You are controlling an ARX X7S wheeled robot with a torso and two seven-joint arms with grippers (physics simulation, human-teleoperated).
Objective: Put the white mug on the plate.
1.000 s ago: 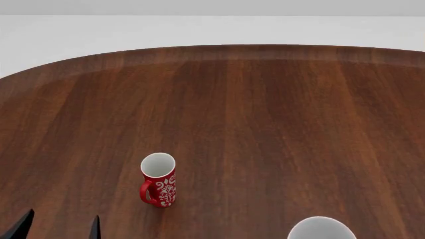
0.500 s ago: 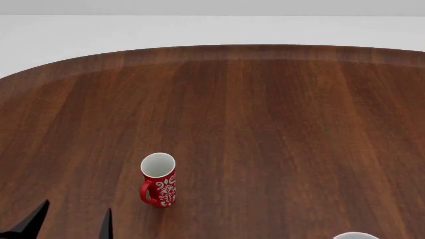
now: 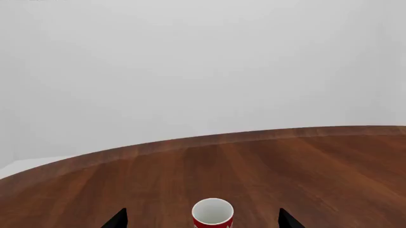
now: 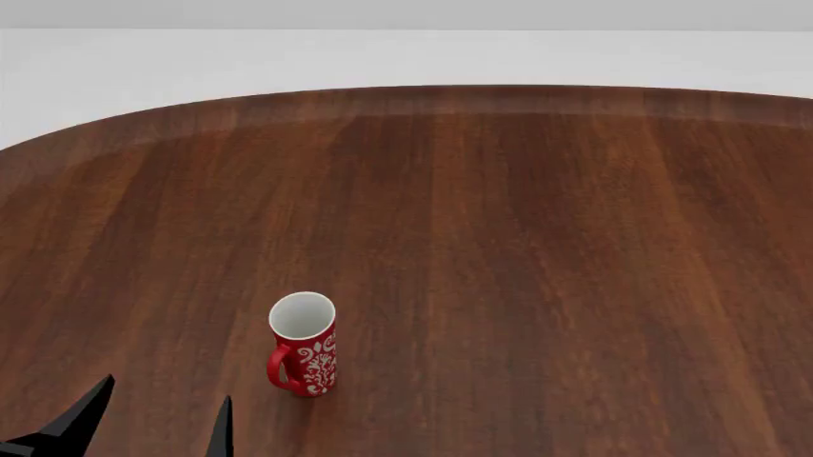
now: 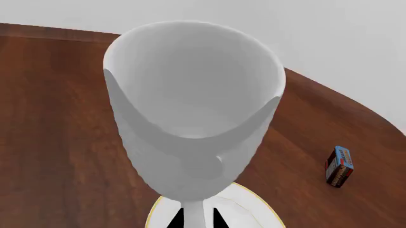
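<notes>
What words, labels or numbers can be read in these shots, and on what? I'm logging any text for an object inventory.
None can be read.
Small box on the table: red, blue and white printed faces, too small and blurred to read.
Red mug: a white floral pattern only, no lettering.
White mug: plain, no marks.
Plate: white with a yellow rim, no text on the visible part.

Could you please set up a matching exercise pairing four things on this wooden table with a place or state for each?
Things:
1. tall glossy white mug
2. small red mug with white floral pattern
3. round white plate with golden rim
4. small red and blue box

Places or states:
A. alone near the table's curved edge
B. directly below the white mug
C. just ahead of the open left gripper
D. filling the right wrist view

Pairs: 1-D, 2-C, 3-B, 4-A
</notes>
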